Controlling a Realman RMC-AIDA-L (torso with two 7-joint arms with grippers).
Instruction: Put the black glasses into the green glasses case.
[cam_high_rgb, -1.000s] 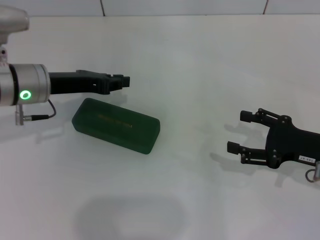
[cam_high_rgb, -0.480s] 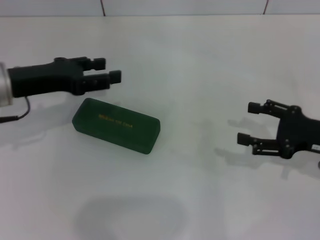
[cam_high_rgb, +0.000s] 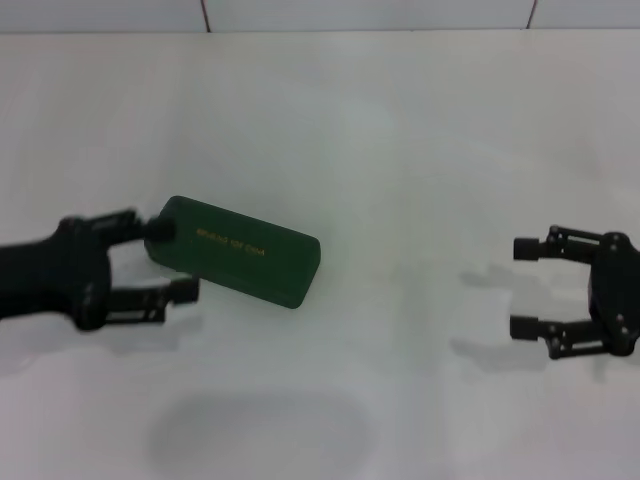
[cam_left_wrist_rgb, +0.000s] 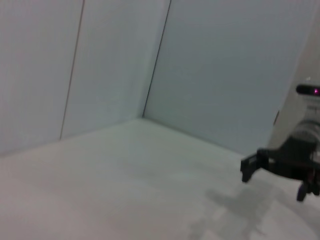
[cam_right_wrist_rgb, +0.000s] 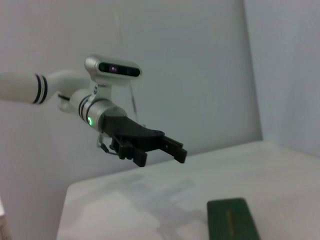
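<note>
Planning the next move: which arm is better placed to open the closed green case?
Probably the left. The left gripper hangs open at the end of the green glasses case, while the right gripper is far across the table.

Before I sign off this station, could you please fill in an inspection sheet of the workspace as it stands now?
Surface: white table, bare apart from the case.
Job's things: green glasses case lies shut, lid with gold lettering up, angled on the robot's left side; black glasses nothing seen in any view.
Clutter: nothing seen.
Grippers: left gripper open at the case's near-left end, fingers raised well above it, not touching; right gripper open, empty, far off on the right.
Cables: a short thin one at the left arm's wrist.
Surroundings: pale panelled walls meet behind the table.
</note>
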